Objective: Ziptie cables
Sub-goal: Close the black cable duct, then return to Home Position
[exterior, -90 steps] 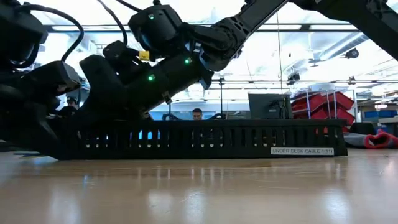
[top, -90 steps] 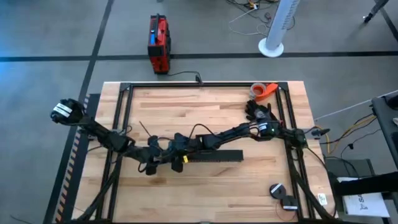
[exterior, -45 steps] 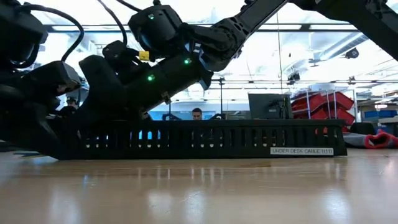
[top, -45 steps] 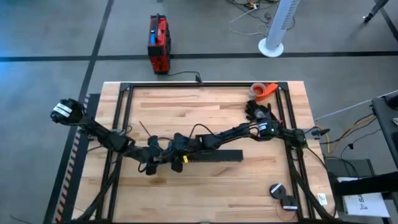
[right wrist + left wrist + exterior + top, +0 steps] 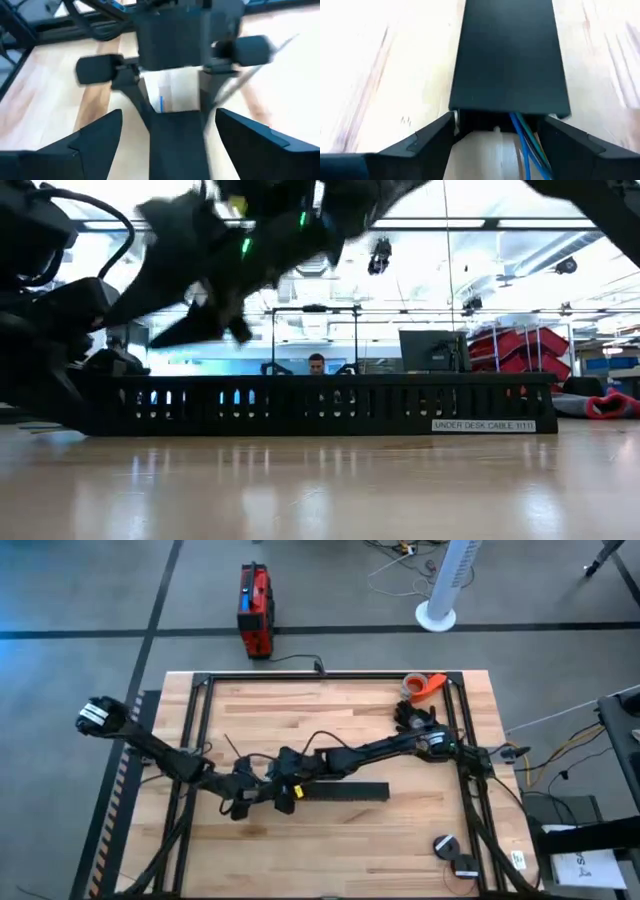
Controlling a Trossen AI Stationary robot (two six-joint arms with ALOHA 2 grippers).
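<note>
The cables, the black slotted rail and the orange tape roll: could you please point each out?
cables (image 5: 522, 137): left wrist view, blue and green wires leaving the rail's end.
black slotted rail (image 5: 330, 402): low view, slotted side wall.
orange tape roll (image 5: 424, 686): high view, its rim.

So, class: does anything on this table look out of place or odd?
Only one thing: blue and green cables stick out loose from one end of the black slotted rail, between the left gripper's open fingers, not yet tied. The right gripper, also open, faces that end.
</note>
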